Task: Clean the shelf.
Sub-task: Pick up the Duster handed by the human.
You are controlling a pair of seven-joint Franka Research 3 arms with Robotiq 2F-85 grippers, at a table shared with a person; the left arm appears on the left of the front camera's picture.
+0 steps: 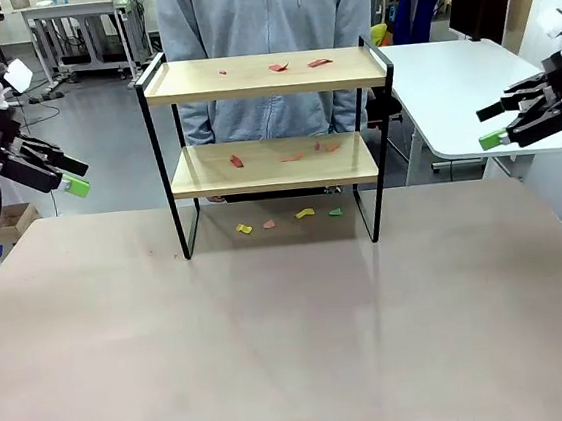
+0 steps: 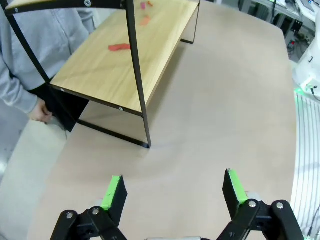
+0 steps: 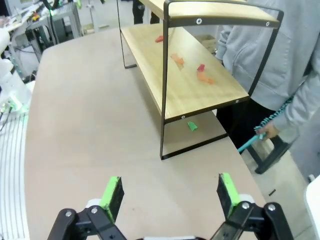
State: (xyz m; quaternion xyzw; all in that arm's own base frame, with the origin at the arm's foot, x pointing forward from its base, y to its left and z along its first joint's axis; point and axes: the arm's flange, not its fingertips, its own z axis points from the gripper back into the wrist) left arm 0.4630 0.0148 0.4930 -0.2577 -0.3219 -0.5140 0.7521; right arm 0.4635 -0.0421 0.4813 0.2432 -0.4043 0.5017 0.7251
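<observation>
Front view: near end of the table [image 1: 276, 352] has nothing on it. Left gripper [image 1: 69, 179] and right gripper [image 1: 499, 129] hang off either side, well apart from the work. Wrist views show both jaws spread wide, nothing held.

The shelf [image 1: 187, 82] stands upright at the table's far middle. Red scraps [image 1: 278, 67] lie on its top board, more on the lower board, and yellow and green bits [image 1: 304, 213] on the table beneath. A person [image 1: 265, 11] stands just behind.

Looks like the approach step, no cleaning done yet. Next move: reach in and pinch a thin flat scrap, clearing rails and frame posts.
</observation>
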